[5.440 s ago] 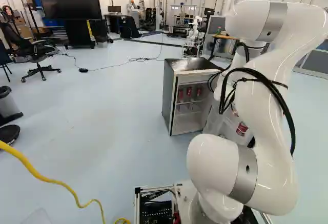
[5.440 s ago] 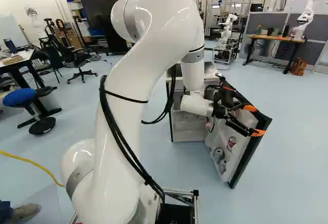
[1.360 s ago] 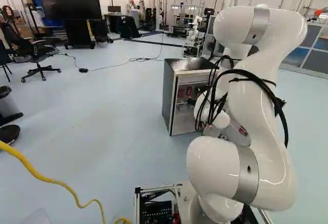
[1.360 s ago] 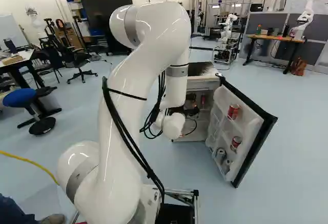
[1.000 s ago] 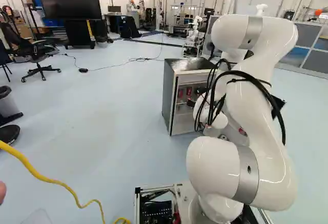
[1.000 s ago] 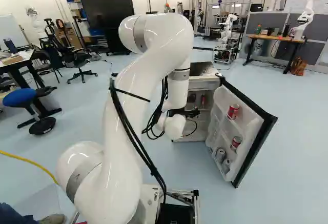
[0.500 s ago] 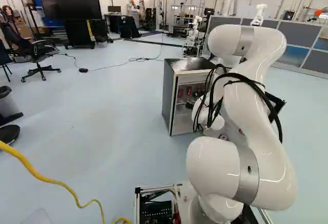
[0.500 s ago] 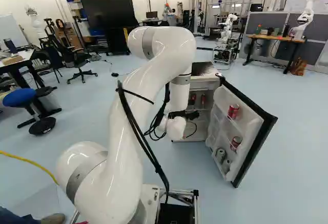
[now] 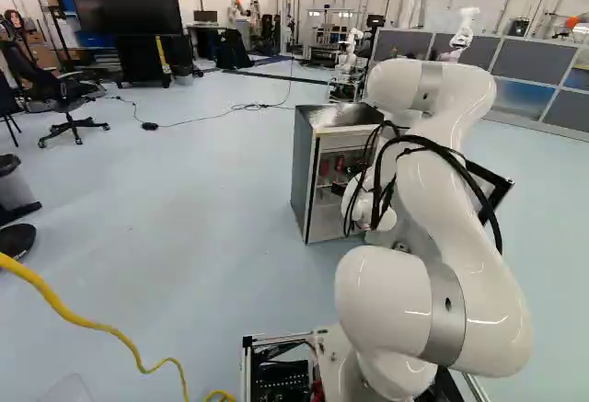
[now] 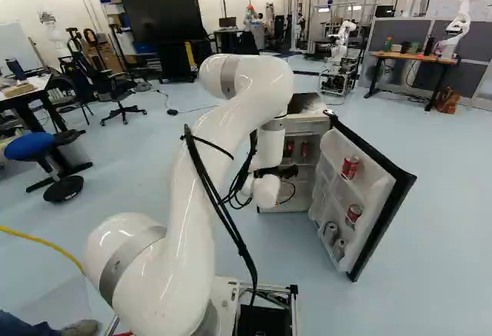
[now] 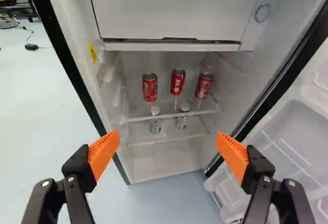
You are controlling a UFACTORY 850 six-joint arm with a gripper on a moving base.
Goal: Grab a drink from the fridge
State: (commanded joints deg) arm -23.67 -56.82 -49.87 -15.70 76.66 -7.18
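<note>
Three red cans are standing on the upper shelf inside the fridge, and two bottles are sitting on the level below. The door is hanging wide open, carrying door cans of its own, so the access part of the job is looking finished. The claw is facing the cavity, its orange pads standing far apart and holding nothing. No drink is leaving its place; the approach is seemingly under way, with the cans lying ahead between the pads' lines. Reaching in, closing on one can, lifting it clear and bringing it out are all remaining.
</note>
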